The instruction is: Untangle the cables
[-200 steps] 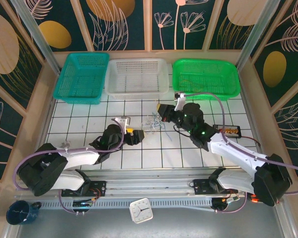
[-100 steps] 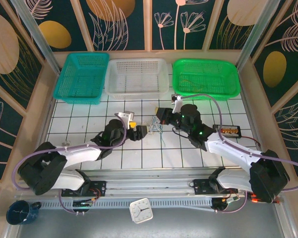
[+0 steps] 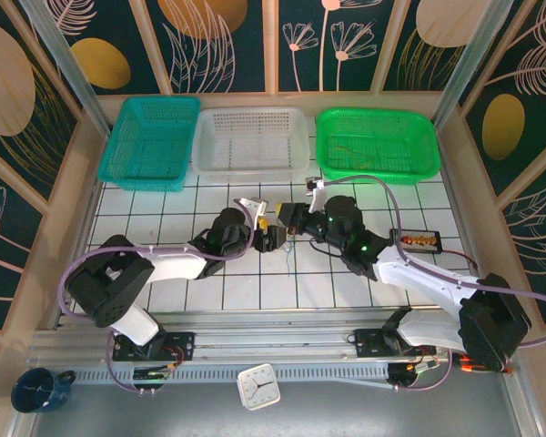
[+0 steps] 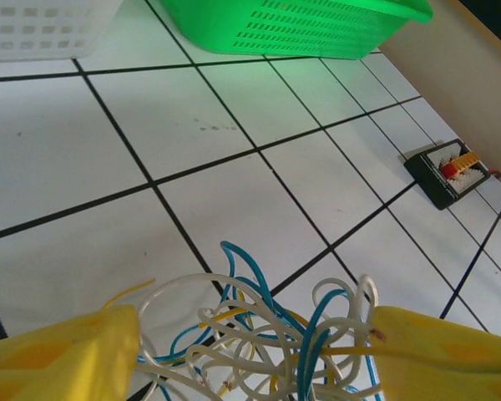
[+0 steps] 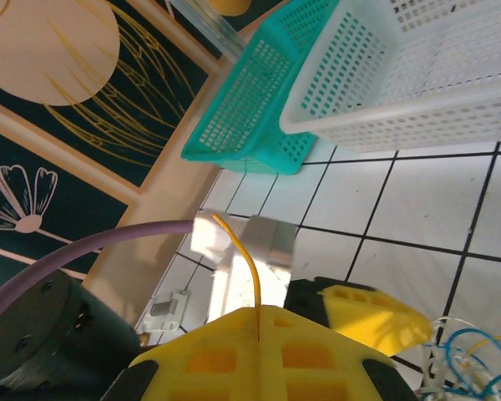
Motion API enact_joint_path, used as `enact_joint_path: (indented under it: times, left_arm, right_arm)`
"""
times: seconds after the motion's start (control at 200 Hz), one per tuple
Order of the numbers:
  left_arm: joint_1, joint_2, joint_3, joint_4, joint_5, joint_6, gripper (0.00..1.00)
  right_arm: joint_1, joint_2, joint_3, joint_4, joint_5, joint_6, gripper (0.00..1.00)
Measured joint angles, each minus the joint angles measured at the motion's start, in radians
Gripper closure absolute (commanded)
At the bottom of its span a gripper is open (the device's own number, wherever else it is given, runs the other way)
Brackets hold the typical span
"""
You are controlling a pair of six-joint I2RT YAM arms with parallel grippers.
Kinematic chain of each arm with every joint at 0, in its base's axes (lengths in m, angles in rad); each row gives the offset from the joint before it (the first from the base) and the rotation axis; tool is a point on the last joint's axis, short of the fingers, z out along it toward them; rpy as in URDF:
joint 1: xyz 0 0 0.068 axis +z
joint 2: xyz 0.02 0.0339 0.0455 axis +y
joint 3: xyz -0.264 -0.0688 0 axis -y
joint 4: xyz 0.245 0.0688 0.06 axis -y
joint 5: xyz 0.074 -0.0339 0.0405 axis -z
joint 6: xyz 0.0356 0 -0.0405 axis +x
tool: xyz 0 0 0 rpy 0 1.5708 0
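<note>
The cables [image 4: 259,334] formed a loose knot of blue, whitish and yellowish wires over the middle of the tiled tabletop [image 4: 75,142], well to the near side of the row of baskets [image 3: 251,169]. Whether the knot rested on the surface could not be told. The left fingers [image 4: 63,355] stood apart, one on each side of the knot, its outer loops touching or just beside their inner faces. The right fingers [image 5: 259,355] were pressed together above the knot. One yellowish wire [image 5: 249,267] rose from their seam, clamped there.
</note>
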Motion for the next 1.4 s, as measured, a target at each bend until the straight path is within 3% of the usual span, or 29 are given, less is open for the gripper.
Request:
enact_joint_path:
  times: [0.18,0.325,0.836,1.021,1.396]
  left_arm:
    - [0.000,0.049,0.015,0.038,-0.004,0.003,0.57]
    - [0.000,0.079,0.015,0.063,-0.003,-0.004,0.66]
    - [0.000,0.107,-0.122,0.163,0.000,-0.045,0.68]
    - [0.000,0.106,-0.122,0.171,0.003,-0.059,0.59]
    - [0.000,-0.052,-0.094,0.086,0.010,-0.125,0.13]
  right_arm:
    - [0.033,0.000,0.000,0.000,0.003,0.011,1.00]
    - [0.034,-0.001,0.016,-0.006,0.008,0.014,1.00]
    - [-0.110,-0.154,0.231,0.007,0.007,0.017,1.00]
    - [-0.190,-0.167,0.272,-0.012,0.040,0.011,1.00]
    - [-0.420,-0.082,0.280,-0.063,0.176,-0.013,1.00]
